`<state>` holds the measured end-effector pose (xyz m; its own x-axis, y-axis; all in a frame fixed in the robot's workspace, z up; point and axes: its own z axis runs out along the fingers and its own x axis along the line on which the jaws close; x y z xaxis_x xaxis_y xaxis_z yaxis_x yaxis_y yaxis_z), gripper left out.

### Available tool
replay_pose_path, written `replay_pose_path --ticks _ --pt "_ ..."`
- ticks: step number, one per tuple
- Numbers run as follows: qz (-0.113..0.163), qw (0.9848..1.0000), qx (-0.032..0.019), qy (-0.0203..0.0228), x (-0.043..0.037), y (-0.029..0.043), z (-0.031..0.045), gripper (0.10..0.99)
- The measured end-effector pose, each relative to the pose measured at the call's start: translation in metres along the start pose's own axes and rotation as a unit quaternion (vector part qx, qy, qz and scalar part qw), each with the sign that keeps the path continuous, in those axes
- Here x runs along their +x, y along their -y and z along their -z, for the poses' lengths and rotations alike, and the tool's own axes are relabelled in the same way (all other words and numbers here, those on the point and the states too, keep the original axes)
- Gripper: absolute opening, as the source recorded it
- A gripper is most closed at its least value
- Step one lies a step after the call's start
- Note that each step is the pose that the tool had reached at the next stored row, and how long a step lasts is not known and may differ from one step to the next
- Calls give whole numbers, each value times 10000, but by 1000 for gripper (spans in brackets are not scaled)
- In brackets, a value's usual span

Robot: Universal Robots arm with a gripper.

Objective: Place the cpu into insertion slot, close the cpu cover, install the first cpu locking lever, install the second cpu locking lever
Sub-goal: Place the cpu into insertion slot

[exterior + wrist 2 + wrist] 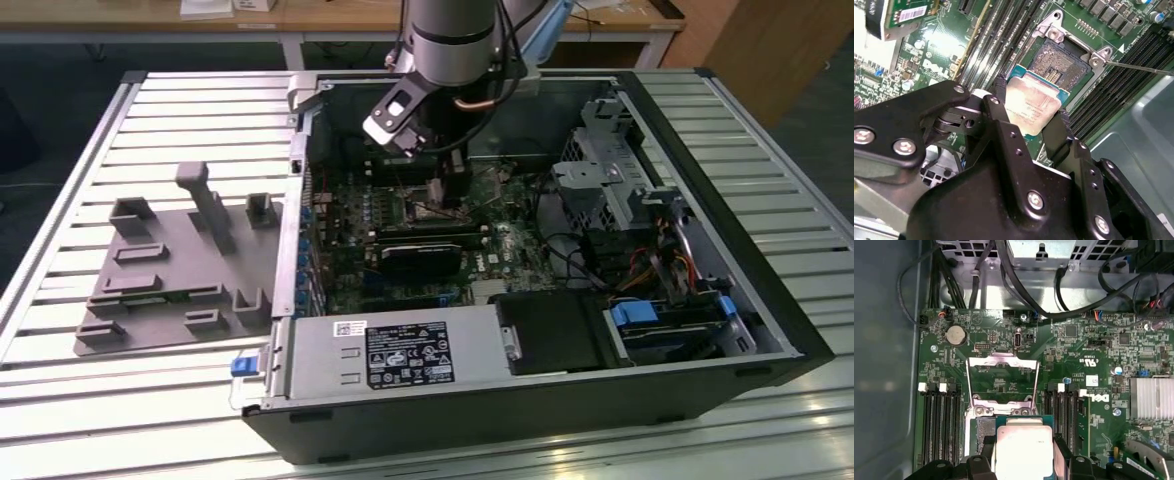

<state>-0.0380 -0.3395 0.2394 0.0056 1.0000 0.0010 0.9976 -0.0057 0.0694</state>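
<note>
**CPU pinched in the claw over the open socket**

A slatted metal table (174,100) carries an open computer case (534,410) lying on its side, with a grey moulded fixture (174,290) beside it on the exterior view's left. A wooden desk (134,25) stands behind the table.

The arm (454,40) reaches down into the case over the green motherboard (1094,385). In the second wrist view the gripper (1031,102) pinches the cpu (1034,107) by 2 opposite edges between its 2 black fingers (1004,130), metal top facing the camera. The chip hangs over the near edge of the insertion slot (1061,62), whose contact field lies bare. Whether chip and socket touch cannot be told.

In the first wrist view the cpu cover (1001,361) stands open on the socket's far side, away from the chip. Banks of memory slots (939,425) flank the socket closely on 2 sides. Black cables (1004,270) run along the board's far edge. A finned heatsink (1151,397) sits well apart.
</note>
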Motion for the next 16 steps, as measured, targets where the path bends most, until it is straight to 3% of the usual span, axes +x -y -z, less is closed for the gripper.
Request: replay_pose_path --ticks 9,16 --pt "-263 9996 0 35 22 20 -41 537" --pt "-360 9993 -3 119 58 22 -56 537"
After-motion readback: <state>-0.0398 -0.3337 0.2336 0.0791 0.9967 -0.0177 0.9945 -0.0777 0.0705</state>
